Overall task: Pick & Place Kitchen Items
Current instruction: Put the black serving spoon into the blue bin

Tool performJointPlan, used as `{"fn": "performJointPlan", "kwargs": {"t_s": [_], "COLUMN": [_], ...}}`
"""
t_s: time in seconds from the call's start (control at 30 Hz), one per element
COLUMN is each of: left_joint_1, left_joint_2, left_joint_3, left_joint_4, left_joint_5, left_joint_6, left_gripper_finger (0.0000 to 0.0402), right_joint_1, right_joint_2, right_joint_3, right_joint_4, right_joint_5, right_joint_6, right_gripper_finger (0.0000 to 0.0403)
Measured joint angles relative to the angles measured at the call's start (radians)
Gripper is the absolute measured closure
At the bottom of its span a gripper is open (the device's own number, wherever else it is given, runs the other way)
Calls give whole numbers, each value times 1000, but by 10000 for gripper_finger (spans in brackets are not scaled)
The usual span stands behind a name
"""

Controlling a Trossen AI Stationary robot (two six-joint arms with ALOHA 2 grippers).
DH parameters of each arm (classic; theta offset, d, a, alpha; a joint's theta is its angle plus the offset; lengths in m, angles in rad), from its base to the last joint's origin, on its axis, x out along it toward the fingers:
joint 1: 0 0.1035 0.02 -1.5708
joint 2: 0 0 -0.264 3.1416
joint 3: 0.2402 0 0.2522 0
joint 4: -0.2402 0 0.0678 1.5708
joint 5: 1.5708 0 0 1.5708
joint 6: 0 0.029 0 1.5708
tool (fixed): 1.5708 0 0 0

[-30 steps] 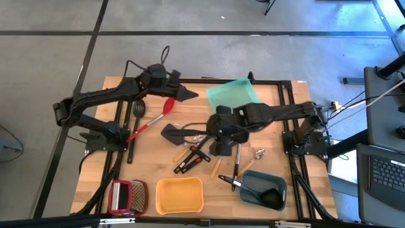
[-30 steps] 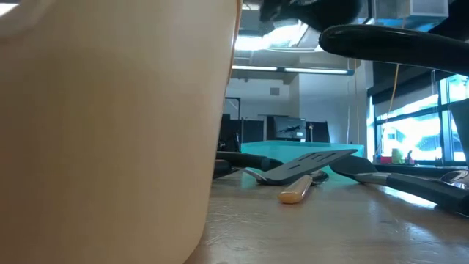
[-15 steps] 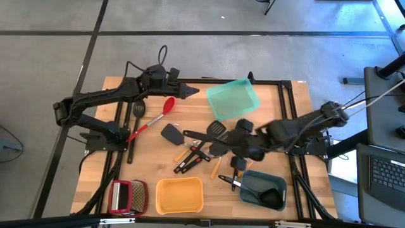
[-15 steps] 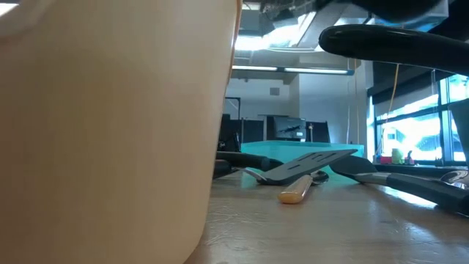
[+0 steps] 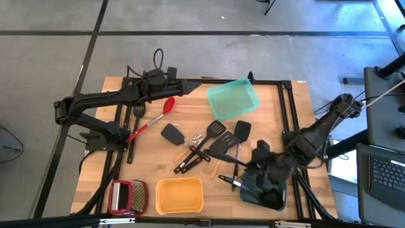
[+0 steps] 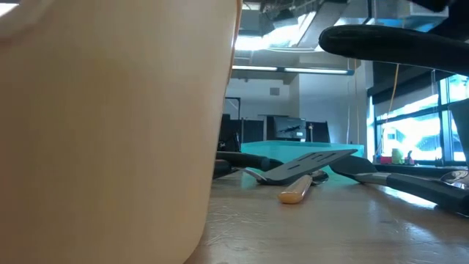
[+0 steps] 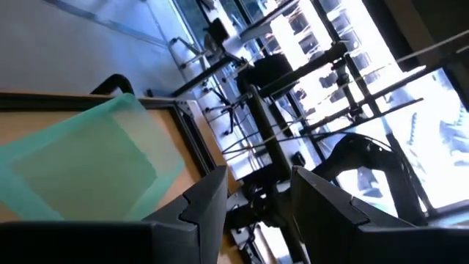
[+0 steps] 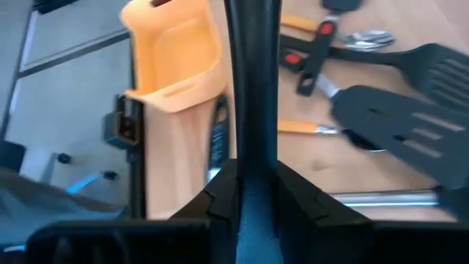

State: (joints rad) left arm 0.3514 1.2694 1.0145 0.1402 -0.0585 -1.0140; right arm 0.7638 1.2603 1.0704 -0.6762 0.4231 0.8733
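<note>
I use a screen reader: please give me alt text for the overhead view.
The right claw hangs over the grey-blue tray at the wooden table's near right. The left claw hovers beside the teal tray; black spatulas and a red spoon lie between.

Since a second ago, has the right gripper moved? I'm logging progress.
Yes. In the high view the right gripper has swung away from the teal tray to above the grey-blue tray, fingers shut on a black utensil handle.

grey floor (image 5: 57, 19), bright windows (image 6: 410, 139)
</note>
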Motion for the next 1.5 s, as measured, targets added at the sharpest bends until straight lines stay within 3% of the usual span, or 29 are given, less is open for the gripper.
{"fn": "performJointPlan", "kwargs": {"t_s": [0.23,0.47,0.8,1.17,1.5], "left_joint_1": [-18,-17,-58,-78,-77], "left_joint_2": [0,0,0,0,0], "left_joint_3": [0,0,0,0,0], "left_joint_4": [-1,8,13,-10,-37], "left_joint_5": [-40,27,115,145,167], "left_joint_6": [-12,-1,22,24,32], "left_gripper_finger": [256,256,256,256,256], "right_joint_1": [139,204,262,291,291], "right_joint_2": [30,136,295,355,367], "right_joint_3": [-91,-123,-124,-124,-137], "right_joint_4": [179,199,212,205,205], "right_joint_5": [183,198,82,153,154], "right_joint_6": [202,398,383,446,360], "right_gripper_finger": [346,346,346,346,346]}}
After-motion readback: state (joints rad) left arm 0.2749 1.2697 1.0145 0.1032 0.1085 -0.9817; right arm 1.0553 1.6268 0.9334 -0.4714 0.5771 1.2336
